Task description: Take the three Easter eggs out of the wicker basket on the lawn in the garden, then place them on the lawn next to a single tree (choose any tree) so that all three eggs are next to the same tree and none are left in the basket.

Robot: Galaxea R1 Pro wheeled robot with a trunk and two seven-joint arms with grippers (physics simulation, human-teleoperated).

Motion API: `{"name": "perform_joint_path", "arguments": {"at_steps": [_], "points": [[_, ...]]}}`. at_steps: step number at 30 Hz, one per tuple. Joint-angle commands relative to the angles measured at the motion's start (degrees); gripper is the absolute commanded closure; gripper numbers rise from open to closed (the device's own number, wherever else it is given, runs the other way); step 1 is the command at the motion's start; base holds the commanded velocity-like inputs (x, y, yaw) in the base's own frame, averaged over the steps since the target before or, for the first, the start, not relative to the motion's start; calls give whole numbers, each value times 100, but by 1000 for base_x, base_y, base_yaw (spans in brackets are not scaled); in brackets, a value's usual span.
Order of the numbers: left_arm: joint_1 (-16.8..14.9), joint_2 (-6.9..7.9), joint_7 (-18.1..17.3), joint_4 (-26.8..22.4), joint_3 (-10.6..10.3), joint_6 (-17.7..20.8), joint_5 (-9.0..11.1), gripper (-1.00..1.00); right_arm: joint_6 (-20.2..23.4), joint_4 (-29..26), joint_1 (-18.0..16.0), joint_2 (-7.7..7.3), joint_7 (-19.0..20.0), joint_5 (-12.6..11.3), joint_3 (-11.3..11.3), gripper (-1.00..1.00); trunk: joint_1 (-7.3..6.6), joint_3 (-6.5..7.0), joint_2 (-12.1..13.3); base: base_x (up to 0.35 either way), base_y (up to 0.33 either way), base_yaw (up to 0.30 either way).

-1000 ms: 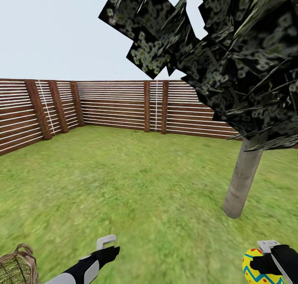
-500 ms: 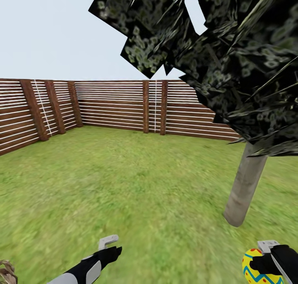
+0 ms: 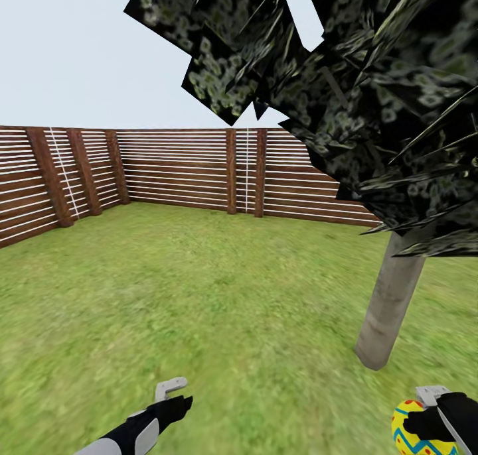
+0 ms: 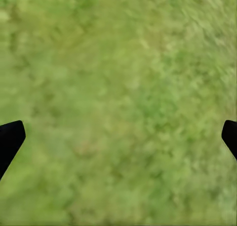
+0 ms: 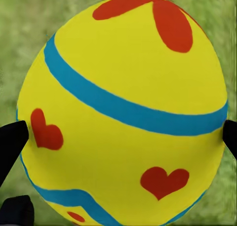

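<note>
**Egg carried beside the tree**

Grass spreads across the lawn (image 3: 199, 296) up to a brown slatted fence (image 3: 179, 173) under a pale sky. At the right of the head view stands the tree (image 3: 388, 302), its grey-brown trunk leaning slightly and its dark blocky crown spreading overhead.

Low at the right edge, the right gripper (image 3: 431, 425) is clamped on a yellow egg (image 3: 415, 432) with blue bands and red marks. It holds the egg above the grass, near the trunk's foot. From the right wrist, the egg (image 5: 123, 112) sits between the black fingertips (image 5: 12, 139), which press its two sides.

Low at centre-left, the left gripper (image 3: 174, 394) hangs over bare grass. From the left wrist its fingertips (image 4: 10, 139) stand wide apart with nothing between them.
</note>
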Motion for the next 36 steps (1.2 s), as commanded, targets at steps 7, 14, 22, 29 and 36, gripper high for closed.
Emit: {"name": "perform_joint_path", "arguments": {"at_steps": [7, 14, 22, 29, 36], "points": [[4, -140, -46, 7, 45, -10, 36, -100, -152, -34, -2, 201, -3, 124, -49, 100, 0, -6, -3, 0, 0, 0], [4, -132, -47, 7, 54, -10, 36, -100, -161, -43, -2, 261, 20, 114, -76, 100, 88, -78, -164, 0, 0, 0], [4, -132, -38, 7, 47, -2, 44, -100, -169, -60, -2, 154, 29, 101, -90, 100, 263, -222, -484, 0, 0, 0], [4, -127, -29, 2, 46, -1, 70, -100, -176, -69, -2, 172, 29, 112, -86, 100, 417, -347, -765, 0, 0, 0], [4, -118, -29, -2, 46, -1, 71, -100, -178, -69, -2, 180, 29, 104, -78, 100, 571, -473, -1046, 0, 0, 0]]}}
